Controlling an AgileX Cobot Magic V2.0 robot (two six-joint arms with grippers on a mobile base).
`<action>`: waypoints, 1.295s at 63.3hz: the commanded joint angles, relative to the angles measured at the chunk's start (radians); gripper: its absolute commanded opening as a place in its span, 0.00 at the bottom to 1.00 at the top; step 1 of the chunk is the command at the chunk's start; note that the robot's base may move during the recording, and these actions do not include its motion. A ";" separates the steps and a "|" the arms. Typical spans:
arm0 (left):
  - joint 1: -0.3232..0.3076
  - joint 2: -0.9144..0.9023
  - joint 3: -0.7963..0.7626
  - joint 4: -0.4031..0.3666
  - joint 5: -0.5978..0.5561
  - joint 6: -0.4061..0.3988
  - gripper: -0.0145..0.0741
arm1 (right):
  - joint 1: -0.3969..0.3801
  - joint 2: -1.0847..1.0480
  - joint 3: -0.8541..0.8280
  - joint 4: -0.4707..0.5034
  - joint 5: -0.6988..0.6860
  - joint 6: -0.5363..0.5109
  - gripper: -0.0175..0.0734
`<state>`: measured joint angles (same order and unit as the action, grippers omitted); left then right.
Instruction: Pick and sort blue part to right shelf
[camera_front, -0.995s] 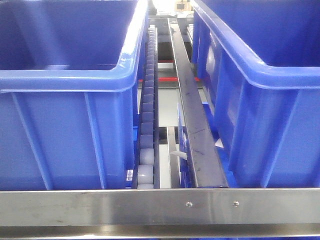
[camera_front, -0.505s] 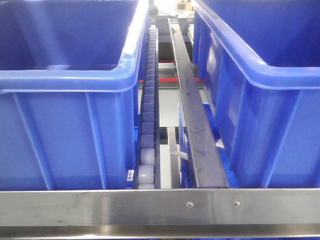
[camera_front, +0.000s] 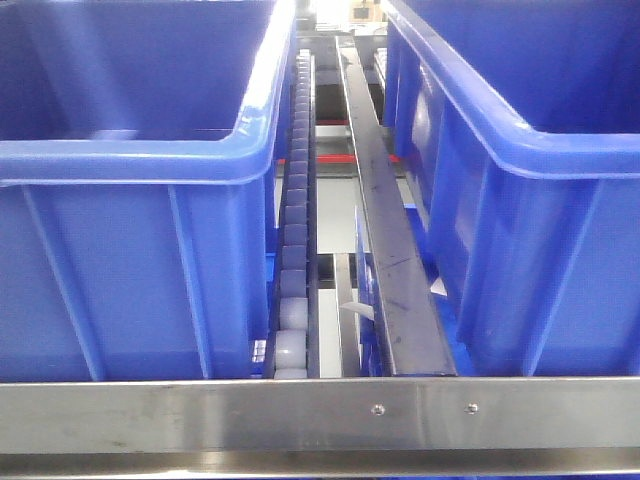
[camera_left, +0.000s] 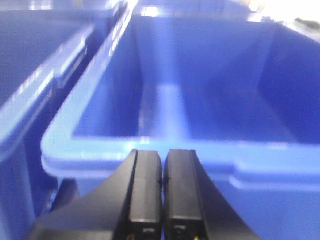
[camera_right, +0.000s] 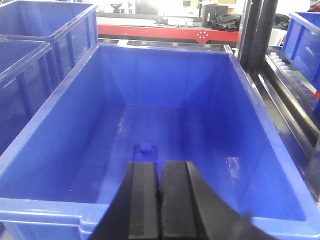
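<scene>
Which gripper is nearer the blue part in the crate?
Right. The right gripper is at the front rim of its crate, short of the blue part on the floor; the left gripper faces a crate showing no part.

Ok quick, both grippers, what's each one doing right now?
Left gripper: shut, nothing held, at the rim of a blue crate.
Right gripper: shut, empty, at the crate's front rim, short of the blue part.

right shelf (camera_front: 300, 415) | steel front rail | two blue crates (camera_front: 130, 250) on roller tracks (camera_front: 293, 290)
</scene>
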<state>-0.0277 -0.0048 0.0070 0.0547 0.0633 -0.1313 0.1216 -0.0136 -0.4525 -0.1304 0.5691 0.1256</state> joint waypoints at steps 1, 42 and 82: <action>0.000 -0.024 0.023 -0.010 -0.104 -0.001 0.30 | -0.005 -0.011 -0.022 -0.018 -0.096 -0.009 0.23; 0.000 -0.022 0.023 -0.010 -0.102 -0.001 0.30 | -0.005 -0.011 -0.020 -0.019 -0.096 -0.009 0.23; 0.000 -0.022 0.023 -0.010 -0.102 -0.001 0.30 | -0.174 -0.019 0.461 0.175 -0.569 -0.100 0.23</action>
<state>-0.0277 -0.0048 0.0070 0.0547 0.0564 -0.1313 -0.0470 -0.0136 0.0180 0.0462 0.1277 0.0378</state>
